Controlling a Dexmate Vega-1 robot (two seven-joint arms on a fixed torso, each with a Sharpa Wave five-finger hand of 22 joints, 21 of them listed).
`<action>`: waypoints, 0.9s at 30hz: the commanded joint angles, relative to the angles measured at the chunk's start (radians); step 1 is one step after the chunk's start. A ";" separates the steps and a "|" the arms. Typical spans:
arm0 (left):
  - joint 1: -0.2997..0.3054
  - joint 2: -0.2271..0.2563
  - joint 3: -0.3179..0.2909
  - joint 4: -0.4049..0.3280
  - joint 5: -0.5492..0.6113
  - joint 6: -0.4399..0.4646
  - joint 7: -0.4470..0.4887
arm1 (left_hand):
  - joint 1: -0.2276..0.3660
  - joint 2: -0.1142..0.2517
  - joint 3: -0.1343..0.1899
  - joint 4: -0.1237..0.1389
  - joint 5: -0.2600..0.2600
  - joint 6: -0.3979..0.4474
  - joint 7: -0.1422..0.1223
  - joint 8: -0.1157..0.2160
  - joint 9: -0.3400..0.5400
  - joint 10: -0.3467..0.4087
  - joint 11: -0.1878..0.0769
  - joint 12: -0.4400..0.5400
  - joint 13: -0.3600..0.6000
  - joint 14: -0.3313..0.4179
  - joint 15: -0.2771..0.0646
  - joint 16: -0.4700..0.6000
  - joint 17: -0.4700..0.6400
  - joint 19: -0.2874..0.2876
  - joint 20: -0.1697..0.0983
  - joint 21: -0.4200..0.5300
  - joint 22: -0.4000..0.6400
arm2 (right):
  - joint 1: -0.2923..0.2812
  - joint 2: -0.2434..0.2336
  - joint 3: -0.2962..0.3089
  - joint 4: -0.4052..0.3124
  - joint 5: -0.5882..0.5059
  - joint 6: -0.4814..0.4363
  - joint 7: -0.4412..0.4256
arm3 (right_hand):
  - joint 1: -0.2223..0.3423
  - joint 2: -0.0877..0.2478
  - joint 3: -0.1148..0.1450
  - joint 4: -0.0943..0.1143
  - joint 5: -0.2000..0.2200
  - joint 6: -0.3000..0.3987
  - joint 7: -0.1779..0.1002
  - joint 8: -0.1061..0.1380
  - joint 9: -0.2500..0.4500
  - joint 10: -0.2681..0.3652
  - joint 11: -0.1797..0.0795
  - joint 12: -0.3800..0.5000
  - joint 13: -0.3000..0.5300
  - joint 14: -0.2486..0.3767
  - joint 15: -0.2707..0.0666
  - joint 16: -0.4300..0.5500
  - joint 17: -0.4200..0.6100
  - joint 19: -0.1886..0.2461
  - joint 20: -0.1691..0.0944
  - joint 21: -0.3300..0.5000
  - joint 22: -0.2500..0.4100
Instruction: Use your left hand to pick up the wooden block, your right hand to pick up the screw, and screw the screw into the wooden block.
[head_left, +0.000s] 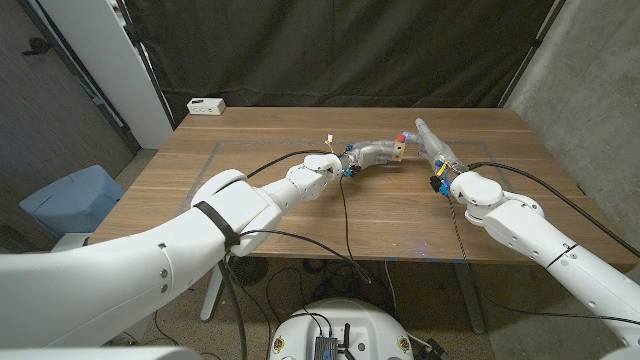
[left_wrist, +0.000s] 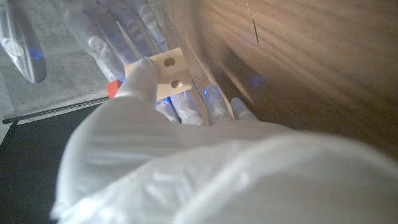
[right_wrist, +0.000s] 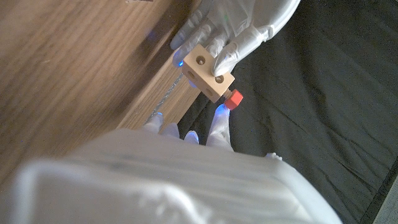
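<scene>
Head view: wooden block (head_left: 398, 151) is held up over the surface (head_left: 300, 220) by the left hand (head_left: 372, 154), w/ the right hand (head_left: 432, 145) brought in just beside it.

Left wrist view: left fingers (left_wrist: 144, 74) are clamped on the block, holes kept exposed; screw (left_wrist: 112, 89) is seen red at the block's edge.

Right wrist view: screw head sits against the block; right fingers (right_wrist: 219, 127) are not pinching it. Judged: block should be kept steady, screw axis aligned w/ the hole while turned.
</scene>
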 joint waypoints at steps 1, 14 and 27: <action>0.001 -0.001 0.001 0.000 0.000 0.003 0.002 | 0.000 0.011 0.002 0.006 0.004 0.043 0.036 0.008 0.005 0.009 0.002 0.007 0.005 0.009 -0.054 0.005 0.004 0.007 -0.004 0.007 0.005 | -0.010 -0.003 0.002 -0.013 -0.001 0.002 -0.007 | -0.006 0.026 0.000 0.003 0.007 0.008 -0.001 0.005 -0.001 -0.098 0.003 0.006 0.000 -0.163 0.005 0.006 0.001 -0.007 -0.004 0.003 0.000; 0.003 -0.002 0.001 -0.001 0.000 -0.008 -0.007 | -0.002 0.010 0.002 0.007 0.004 0.045 0.034 0.009 0.005 0.009 0.001 0.007 0.005 0.011 -0.056 0.005 0.004 0.007 -0.005 0.007 0.005 | -0.027 -0.012 0.009 -0.030 0.001 0.001 -0.011 | -0.004 0.028 0.000 0.002 0.008 0.010 -0.001 0.005 -0.001 -0.095 0.004 0.007 0.000 -0.161 0.005 0.006 0.001 -0.005 -0.004 0.003 0.000; 0.009 -0.002 -0.002 -0.001 -0.001 -0.024 -0.020 | 0.000 0.011 0.003 0.006 0.005 0.042 0.034 0.008 0.005 0.009 0.001 0.007 0.005 0.010 -0.054 0.004 0.004 0.007 -0.005 0.007 0.005 | -0.051 -0.018 0.019 -0.045 0.003 0.006 -0.023 | -0.003 0.028 0.001 0.002 0.008 0.013 -0.002 0.006 -0.001 -0.093 0.004 0.007 0.000 -0.160 0.005 0.007 0.001 -0.002 -0.005 0.005 0.000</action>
